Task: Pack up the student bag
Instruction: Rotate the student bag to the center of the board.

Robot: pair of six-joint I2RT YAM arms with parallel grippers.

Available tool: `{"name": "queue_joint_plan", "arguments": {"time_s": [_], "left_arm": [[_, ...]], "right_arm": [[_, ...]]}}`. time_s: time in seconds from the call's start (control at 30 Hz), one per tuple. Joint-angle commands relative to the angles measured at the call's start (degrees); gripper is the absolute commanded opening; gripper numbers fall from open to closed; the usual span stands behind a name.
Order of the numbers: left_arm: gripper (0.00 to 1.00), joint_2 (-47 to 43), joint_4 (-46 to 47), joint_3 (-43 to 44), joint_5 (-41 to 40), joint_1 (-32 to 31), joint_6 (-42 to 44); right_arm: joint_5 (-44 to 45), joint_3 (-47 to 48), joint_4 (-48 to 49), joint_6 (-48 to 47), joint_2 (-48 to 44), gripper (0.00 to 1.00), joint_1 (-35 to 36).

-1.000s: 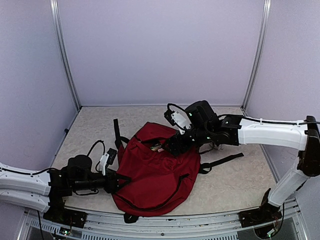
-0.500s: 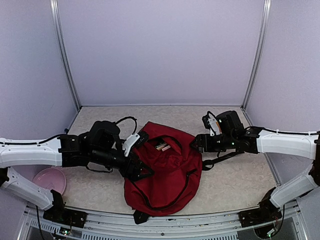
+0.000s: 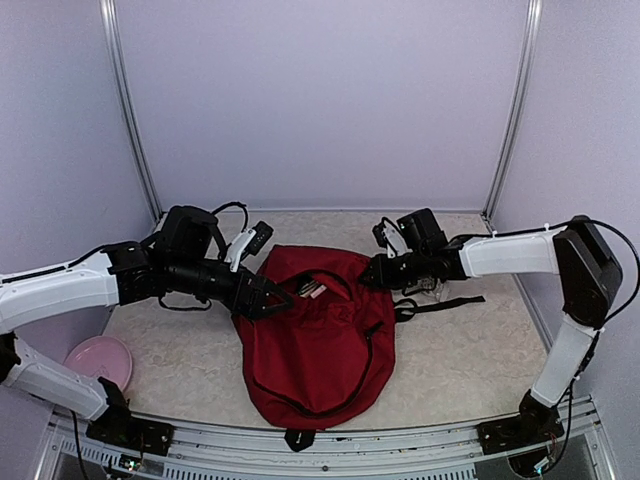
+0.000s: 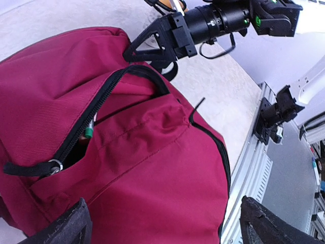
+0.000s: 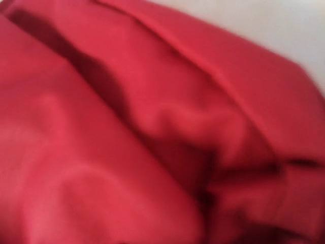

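The student bag point(image 3: 320, 345) lies flat mid-table, dark red, its black zipper partly undone at the top. Pens point(image 3: 314, 291) show in the opening, and one with a green cap point(image 4: 88, 133) sits beside the zipper pull point(image 4: 53, 166). My left gripper point(image 3: 272, 298) hovers open at the bag's upper left, fingers spread wide over the fabric point(image 4: 167, 229). My right gripper point(image 3: 372, 272) touches the bag's upper right edge. In the left wrist view the right gripper point(image 4: 152, 44) rests against the top seam. The right wrist view holds only blurred red fabric point(image 5: 152, 127), so its jaws are hidden.
A pink bowl point(image 3: 98, 360) sits at the table's left front. A black strap point(image 3: 445, 303) trails right from the bag. Another strap end point(image 3: 297, 438) hangs over the front rail. Lilac walls close in the back and both sides.
The left arm swung from the bag's lower left side up to its opening and opened wide. The right gripper came back to the top right edge and narrowed. The bag shifted slightly.
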Motion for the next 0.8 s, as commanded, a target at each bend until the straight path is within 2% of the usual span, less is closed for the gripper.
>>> {"name": "queue_joint_plan", "arguments": {"time_s": [0.0, 0.17, 0.3, 0.37, 0.43, 0.57, 0.7, 0.77], "left_arm": [[0.99, -5.28, 0.45, -2.52, -6.95, 2.91, -1.35], [0.99, -9.45, 6.02, -10.33, -13.62, 9.19, -7.97], [0.95, -10.3, 17.7, -20.17, -9.76, 15.22, -16.7], [0.93, -10.15, 23.38, -24.03, -8.41, 16.02, -19.21], [0.89, -9.94, 27.85, -26.7, -8.97, 16.12, -20.67], [0.8, -7.52, 35.75, -29.54, -8.97, 16.6, -22.93], [0.77, -3.9, 41.42, -29.38, -7.08, 17.22, -25.01], [0.75, -2.61, 43.76, -29.67, -6.42, 17.81, -26.45]], "right_arm": [[-3.3, 11.36, 1.66, -7.37, 7.62, 0.24, -2.97], [-6.48, 32.17, -7.47, -13.66, 19.49, 0.26, -3.78], [-3.81, 41.14, -12.9, -16.26, 20.82, 0.3, -4.16], [-0.95, 41.84, -14.5, -17.19, 18.71, 0.4, -4.17], [2.6, 40.81, -15.48, -17.77, 15.88, 0.45, -4.11], [9.96, 35.41, -13.77, -21.48, 9.31, 0.44, -1.1], [17.72, 28.71, -5.24, -36.47, 4.23, 0.4, 9.46], [22.43, 26.68, -1.36, -43.91, 3.81, 0.41, 15.5]]}}
